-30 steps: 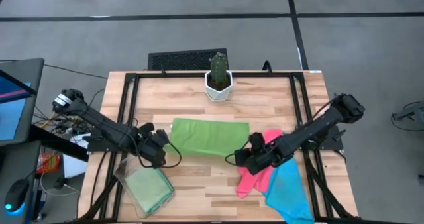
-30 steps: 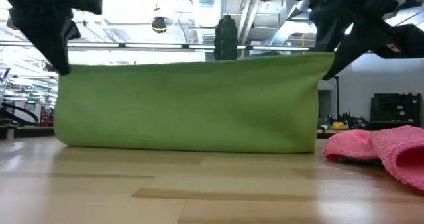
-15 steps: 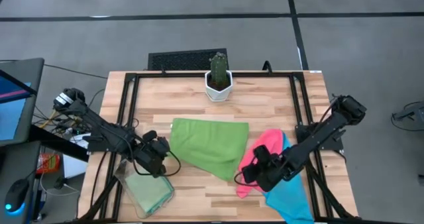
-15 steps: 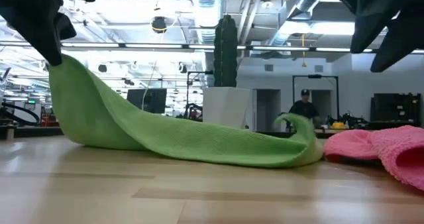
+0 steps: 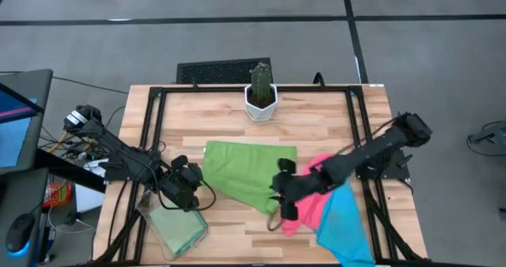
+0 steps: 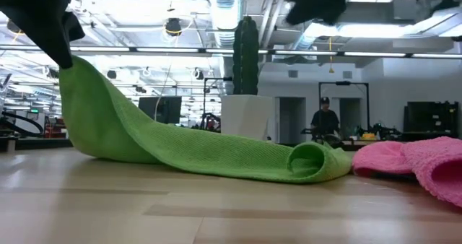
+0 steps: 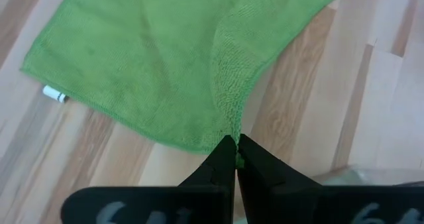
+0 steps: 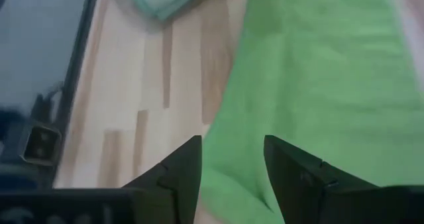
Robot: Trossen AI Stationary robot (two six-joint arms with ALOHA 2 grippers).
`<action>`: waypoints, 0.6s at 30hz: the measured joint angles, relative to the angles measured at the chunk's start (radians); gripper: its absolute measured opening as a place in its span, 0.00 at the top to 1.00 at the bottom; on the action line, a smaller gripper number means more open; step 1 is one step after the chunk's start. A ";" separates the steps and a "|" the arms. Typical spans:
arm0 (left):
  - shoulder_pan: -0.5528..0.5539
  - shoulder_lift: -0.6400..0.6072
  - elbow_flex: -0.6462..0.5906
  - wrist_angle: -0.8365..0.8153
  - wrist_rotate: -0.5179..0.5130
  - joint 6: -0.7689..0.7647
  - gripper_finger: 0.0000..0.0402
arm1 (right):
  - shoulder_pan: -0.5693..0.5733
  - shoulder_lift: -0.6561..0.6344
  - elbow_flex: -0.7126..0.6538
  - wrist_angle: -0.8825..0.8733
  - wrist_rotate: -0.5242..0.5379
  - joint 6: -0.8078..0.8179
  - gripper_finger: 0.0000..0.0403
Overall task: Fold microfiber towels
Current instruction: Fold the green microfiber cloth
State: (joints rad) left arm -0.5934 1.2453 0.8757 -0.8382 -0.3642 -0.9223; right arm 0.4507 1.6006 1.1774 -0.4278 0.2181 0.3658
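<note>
Fold of green towel (image 5: 249, 172) half made, not finished.
Left gripper (image 7: 236, 146) pinches its raised corner; right gripper (image 8: 232, 159) gapes empty above its far end; pink towel (image 5: 304, 208) and blue towel (image 5: 344, 227) unfolded beyond.

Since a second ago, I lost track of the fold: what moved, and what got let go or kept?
The right gripper let go of its corner of the green towel, which dropped from a raised sheet to the table; the open gripper then swung over that fallen end. The left gripper stayed shut on its corner, held raised. The pink towel, blue towel and cactus pot did not move.
</note>
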 joint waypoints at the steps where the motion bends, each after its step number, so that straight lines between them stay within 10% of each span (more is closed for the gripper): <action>1: 0.000 0.000 0.000 0.000 -0.003 0.000 1.00 | -0.018 0.023 0.000 0.004 -0.038 -0.028 0.53; 18: 0.000 0.000 0.000 -0.001 -0.006 -0.028 1.00 | -0.041 0.352 0.175 -0.043 -0.260 -0.207 0.52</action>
State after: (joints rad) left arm -0.5934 1.2457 0.8757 -0.8390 -0.3698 -0.9501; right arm 0.4099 1.9527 1.3524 -0.4710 -0.0423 0.1588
